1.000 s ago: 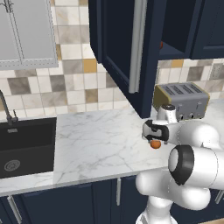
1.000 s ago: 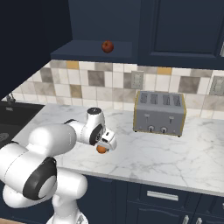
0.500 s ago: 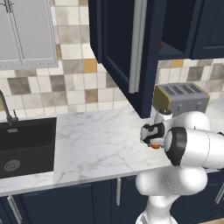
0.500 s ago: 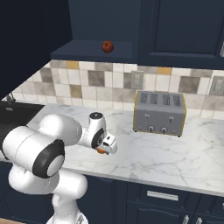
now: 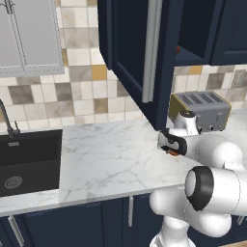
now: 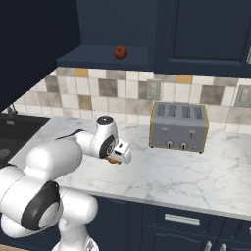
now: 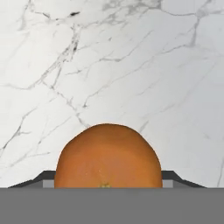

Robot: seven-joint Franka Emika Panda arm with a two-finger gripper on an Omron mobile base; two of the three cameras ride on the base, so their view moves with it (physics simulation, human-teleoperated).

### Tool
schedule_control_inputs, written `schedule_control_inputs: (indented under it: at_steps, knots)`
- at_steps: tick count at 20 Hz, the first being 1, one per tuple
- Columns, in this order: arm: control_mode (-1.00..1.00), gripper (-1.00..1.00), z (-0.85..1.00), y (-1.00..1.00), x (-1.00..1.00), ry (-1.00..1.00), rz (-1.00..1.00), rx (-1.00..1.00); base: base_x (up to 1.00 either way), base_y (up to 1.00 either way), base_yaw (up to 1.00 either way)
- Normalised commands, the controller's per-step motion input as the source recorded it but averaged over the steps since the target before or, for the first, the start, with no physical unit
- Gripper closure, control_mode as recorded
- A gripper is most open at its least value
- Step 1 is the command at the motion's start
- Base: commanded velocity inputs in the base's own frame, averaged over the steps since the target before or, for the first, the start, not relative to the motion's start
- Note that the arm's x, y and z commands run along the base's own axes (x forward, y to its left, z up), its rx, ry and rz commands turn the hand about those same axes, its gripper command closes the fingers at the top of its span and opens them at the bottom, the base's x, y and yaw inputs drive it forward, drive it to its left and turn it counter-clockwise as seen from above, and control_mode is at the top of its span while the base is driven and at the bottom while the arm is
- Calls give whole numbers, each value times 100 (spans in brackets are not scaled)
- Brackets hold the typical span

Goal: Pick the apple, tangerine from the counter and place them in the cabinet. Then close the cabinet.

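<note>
The tangerine (image 7: 108,155) is held clamped in the hand (image 6: 116,158), with a dark fingertip (image 7: 43,177) seen at each side of the fruit in the hand view. In the right base view the tangerine (image 6: 113,160) is seen just under the hand, close above the white marble desk (image 6: 186,171); whether it touches the surface cannot be told. In the left base view the hand (image 5: 171,149) is found in front of the toaster (image 5: 199,110), with a sliver of orange (image 5: 172,153) showing beneath it. The apple (image 6: 120,52) is seen resting on the floor of the open navy cabinet (image 6: 105,58), above the tiled backsplash (image 6: 105,93). The cabinet door (image 5: 132,53) is swung out, its long silver bar handle (image 5: 150,50) facing the left base view. A silver four-slot toaster (image 6: 178,126) stands on the desk to the right of the hand. A black sink (image 5: 29,161) with a faucet (image 5: 6,119) is set into the desk at the far left, under a light grey wall cabinet (image 5: 26,36).
</note>
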Motion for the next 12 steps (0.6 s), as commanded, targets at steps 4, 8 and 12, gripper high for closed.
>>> schedule_control_inputs:
  at_steps: [4, 8, 12]
  knots:
    - [-100, 100, 100, -4, -6, -20, 0, -8, 0, 0, 0]
    - [-100, 100, 100, 0, 0, -12, 1, -3, 0, 0, 0]
    - [-100, 100, 100, 0, 2, -13, 7, 0, 0, 0, 0]
